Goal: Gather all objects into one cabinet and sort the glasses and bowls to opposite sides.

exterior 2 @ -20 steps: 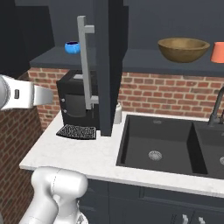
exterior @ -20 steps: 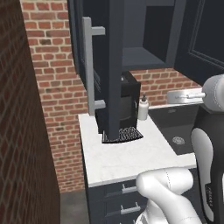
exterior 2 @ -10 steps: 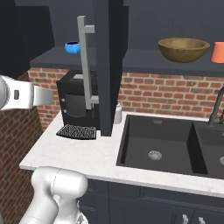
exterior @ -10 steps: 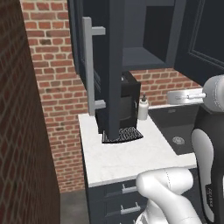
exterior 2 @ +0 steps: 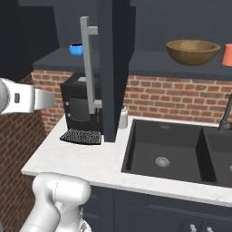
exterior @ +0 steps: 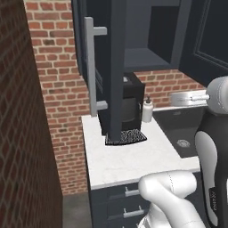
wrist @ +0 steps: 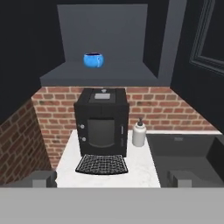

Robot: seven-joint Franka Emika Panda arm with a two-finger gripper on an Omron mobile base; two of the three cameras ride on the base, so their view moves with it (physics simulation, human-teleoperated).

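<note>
Blue bowl (wrist: 93, 60) upright on open cabinet (exterior 2: 136, 63) shelf; wooden bowl (exterior 2: 192, 51), orange mug (exterior 2: 227, 55) further right.

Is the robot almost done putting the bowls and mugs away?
Not nearly. The cabinet door is already open. The blue bowl sits alone in the left cabinet; the wooden bowl and an orange mug sit on the right. The gripper is open, holding nothing, facing the blue bowl. Gathering and sorting remain.
</note>
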